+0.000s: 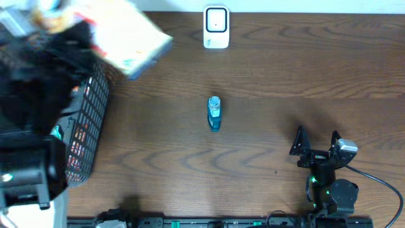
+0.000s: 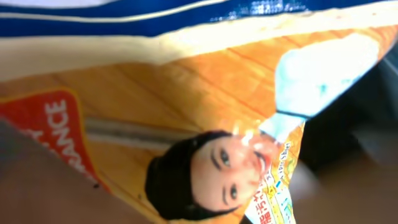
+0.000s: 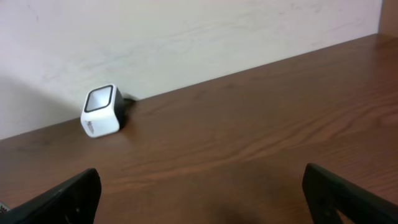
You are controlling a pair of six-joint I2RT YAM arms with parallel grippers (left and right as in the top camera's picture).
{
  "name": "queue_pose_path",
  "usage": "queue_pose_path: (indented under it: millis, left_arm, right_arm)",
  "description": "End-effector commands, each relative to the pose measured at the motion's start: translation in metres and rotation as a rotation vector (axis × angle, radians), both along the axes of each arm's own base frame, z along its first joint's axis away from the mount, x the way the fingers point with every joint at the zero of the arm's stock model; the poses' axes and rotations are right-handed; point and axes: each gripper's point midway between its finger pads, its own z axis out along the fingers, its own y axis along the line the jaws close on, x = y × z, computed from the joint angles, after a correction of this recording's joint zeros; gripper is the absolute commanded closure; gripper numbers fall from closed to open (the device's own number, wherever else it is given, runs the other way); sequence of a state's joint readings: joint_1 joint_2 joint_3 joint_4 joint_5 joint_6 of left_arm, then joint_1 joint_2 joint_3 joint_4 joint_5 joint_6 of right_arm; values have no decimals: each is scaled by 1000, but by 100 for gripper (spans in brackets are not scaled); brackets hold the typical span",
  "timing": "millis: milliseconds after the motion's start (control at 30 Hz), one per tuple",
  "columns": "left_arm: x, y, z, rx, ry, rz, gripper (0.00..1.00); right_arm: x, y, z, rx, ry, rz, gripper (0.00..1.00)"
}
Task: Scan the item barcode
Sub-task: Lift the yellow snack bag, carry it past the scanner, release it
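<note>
Overhead, left end effector point(image 1: 81, 30) clenches the floor-wipes packet point(image 1: 130, 41); right end effector point(image 1: 316, 137) stands released.

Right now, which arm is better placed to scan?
Left: it holds the packet raised, close to the scanner. The right tool is open, empty and farther from it.

Left end effector point(image 1: 82, 38) clamped on a packet point(image 1: 128, 39); right end effector point(image 1: 316, 134) spread wide.
</note>
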State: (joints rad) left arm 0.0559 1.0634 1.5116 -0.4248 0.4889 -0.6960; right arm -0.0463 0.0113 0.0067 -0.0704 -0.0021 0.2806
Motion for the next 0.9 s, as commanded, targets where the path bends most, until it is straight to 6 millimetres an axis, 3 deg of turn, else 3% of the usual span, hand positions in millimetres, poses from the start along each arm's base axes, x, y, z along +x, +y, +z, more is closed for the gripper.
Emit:
queue_pose_path:
  millis: [0, 100, 200, 433, 567, 700, 767, 867]
  left_arm:
    - [-11, -76, 4, 150, -101, -264, 93]
    - [-1, -127, -22, 260, -84, -353, 93]
    - [18, -166, -63, 345, 1, -370, 93]
    - [68, -249, -183, 476, 200, -428, 92]
    - [84, -278, -258, 508, 338, -457, 93]
    - [85, -296, -331, 512, 503, -464, 93]
    - [82, -303, -356, 533, 545, -479, 93]
    - [77, -309, -378, 568, 575, -476, 93]
  right_arm:
    - [0, -1, 0, -9, 0, -5, 1]
    - [0, -1, 0, -9, 0, -5, 1]
    - [0, -1, 0, -9, 0, -5, 1]
    - [0, -1, 0, -9, 0, -5, 1]
    - [0, -1, 0, -9, 0, -5, 1]
    - [0, -1, 0, -9, 0, -5, 1]
    - [0, -1, 0, -9, 0, -5, 1]
    - [0, -1, 0, -9, 0, -5, 1]
